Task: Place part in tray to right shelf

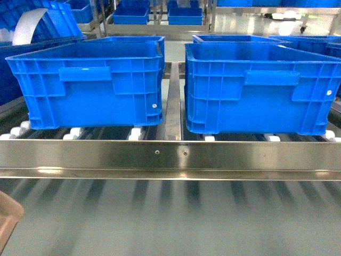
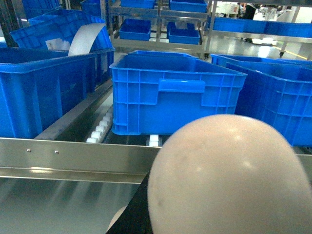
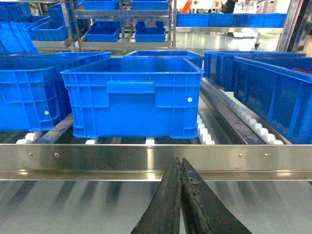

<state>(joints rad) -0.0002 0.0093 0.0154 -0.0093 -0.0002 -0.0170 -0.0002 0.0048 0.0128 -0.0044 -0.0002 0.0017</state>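
Note:
The right shelf shows as a shiny steel front rail (image 1: 170, 154) with white rollers (image 1: 74, 133) behind it, carrying two large blue crates (image 1: 90, 85) (image 1: 261, 88). A corner of the beige tray (image 1: 8, 221) pokes into the head view at the lower left. In the left wrist view the tray (image 2: 229, 175) fills the lower right, close to the camera. It hides my left gripper's fingers, and only a dark piece (image 2: 139, 209) shows beside it. My right gripper (image 3: 180, 165) is shut on nothing, its tips just short of the rail (image 3: 97, 158). The part is out of view.
More blue crates (image 2: 44, 87) (image 3: 273, 92) stand on neighbouring roller lanes to either side. Steel racks with small blue bins (image 3: 122, 31) stand at the back. A steel divider (image 1: 173, 101) runs between the two crates. Grey floor (image 1: 176, 218) lies below the rail.

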